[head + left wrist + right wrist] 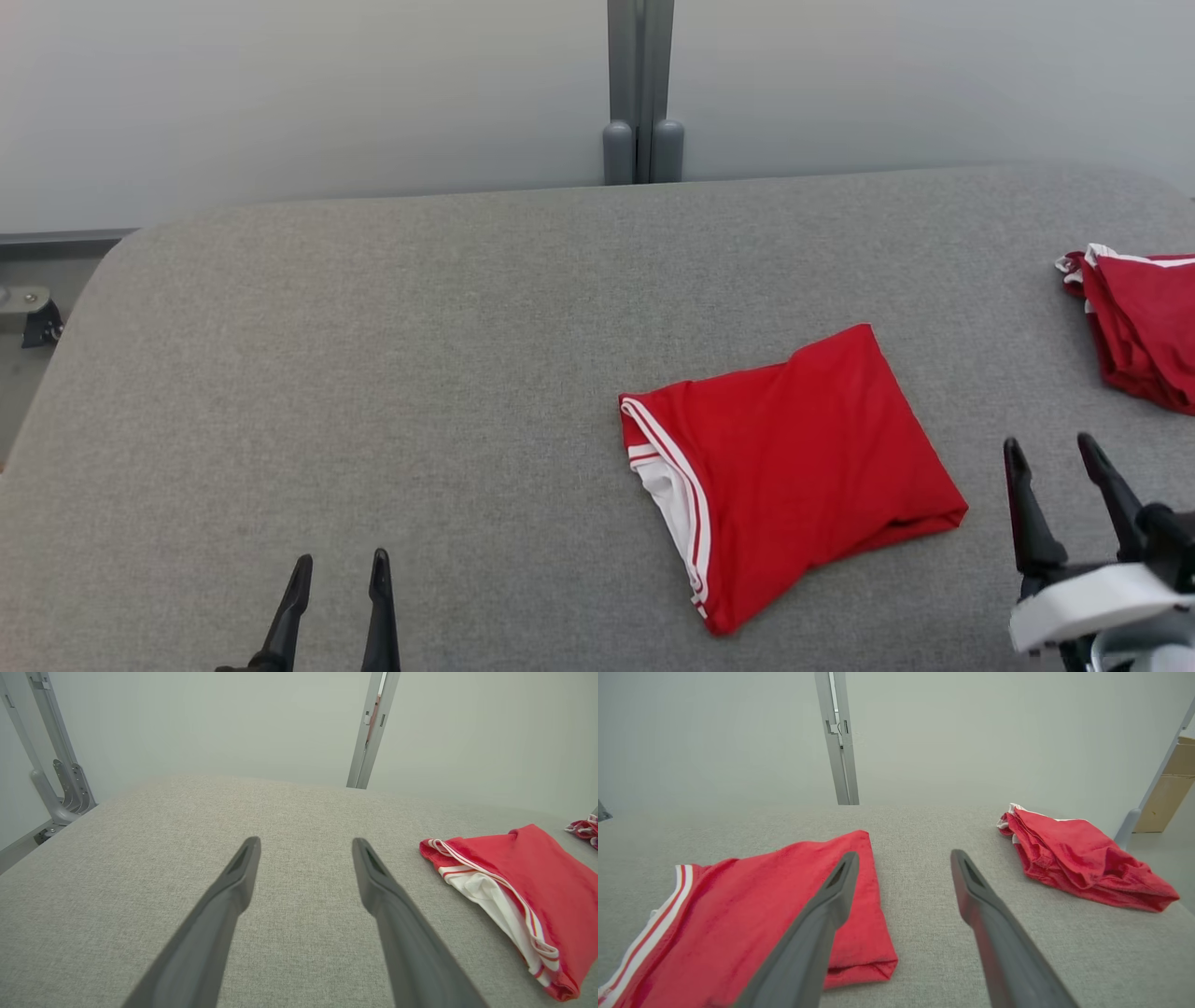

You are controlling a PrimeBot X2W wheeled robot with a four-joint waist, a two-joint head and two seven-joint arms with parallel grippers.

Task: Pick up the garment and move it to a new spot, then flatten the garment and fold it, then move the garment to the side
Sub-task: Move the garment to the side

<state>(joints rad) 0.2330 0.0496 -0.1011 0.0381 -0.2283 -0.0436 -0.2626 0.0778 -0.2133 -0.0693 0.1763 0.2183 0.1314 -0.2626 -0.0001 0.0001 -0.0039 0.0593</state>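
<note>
Fingers (1027, 509) of left gripper (342, 557) and right gripper (1048, 444) gape wide, empty; pinching one layer could unfold the red garment (794, 467).

Ahead of your left gripper (342, 558) the grey padded table (373, 373) lies bare right up to its back edge — that whole left half gives you room to sweep; the folded red garment (794, 467) lies right of centre, flat and low, blocking that patch at surface level; just beside its near right corner stands your right gripper (1049, 442), with a narrow bare strip between them; farther right, at the table's edge, a heap of red cloth (1139, 327) sits thicker — well apart from the folded garment, with a bare lane between the two; past the back edge a grey post (639, 93) rises against the wall (280, 93); a metal bracket (33, 317) sits off the left corner.
</note>
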